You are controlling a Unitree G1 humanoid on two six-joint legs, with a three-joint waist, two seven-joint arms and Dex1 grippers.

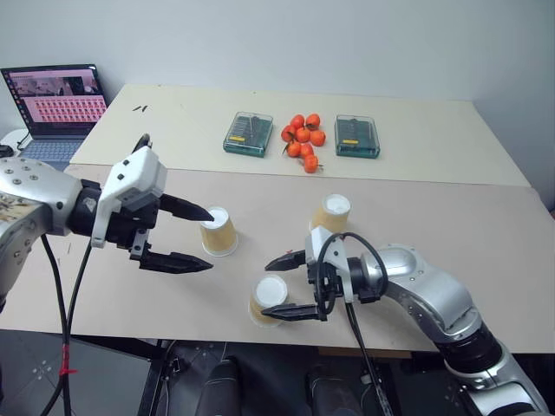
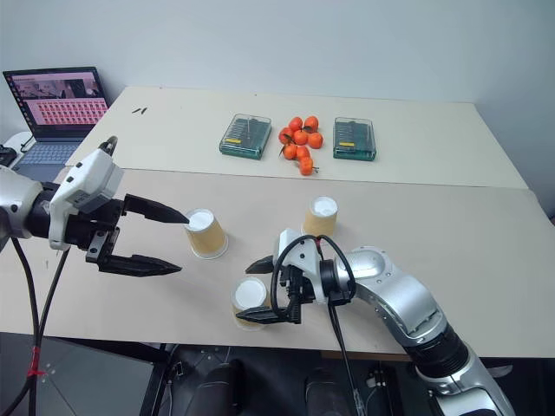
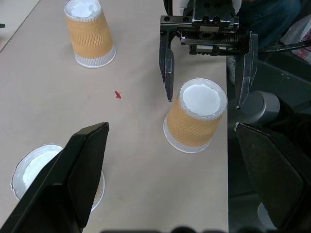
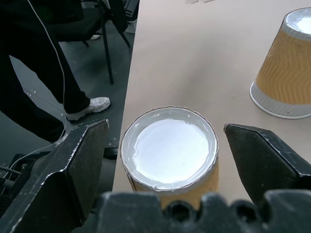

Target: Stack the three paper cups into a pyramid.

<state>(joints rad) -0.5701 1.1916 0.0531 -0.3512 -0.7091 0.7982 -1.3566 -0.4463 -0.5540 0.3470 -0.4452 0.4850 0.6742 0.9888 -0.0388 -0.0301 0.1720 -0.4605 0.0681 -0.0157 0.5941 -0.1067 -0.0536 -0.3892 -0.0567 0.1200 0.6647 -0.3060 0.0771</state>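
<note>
Three tan paper cups stand upside down, white bases up, on the near table. The front cup [image 1: 268,300] stands by the table's front edge. My right gripper [image 1: 269,287] is open around it, one finger on each side with a gap on both sides, as the left wrist view [image 3: 197,116] and the right wrist view [image 4: 170,145] also show. The left cup [image 1: 218,231] sits just past the fingertips of my open left gripper [image 1: 209,240], whose upper finger reaches over its base. The third cup [image 1: 331,212] stands apart, behind the right gripper. No cup is stacked on another.
On the far table lie a cluster of tangerines [image 1: 303,139] and two clear green-tinted boxes [image 1: 247,133] [image 1: 357,136]. A laptop [image 1: 59,104] stands at the far left. A person's legs and white shoe [image 4: 92,104] show beyond the table's front edge.
</note>
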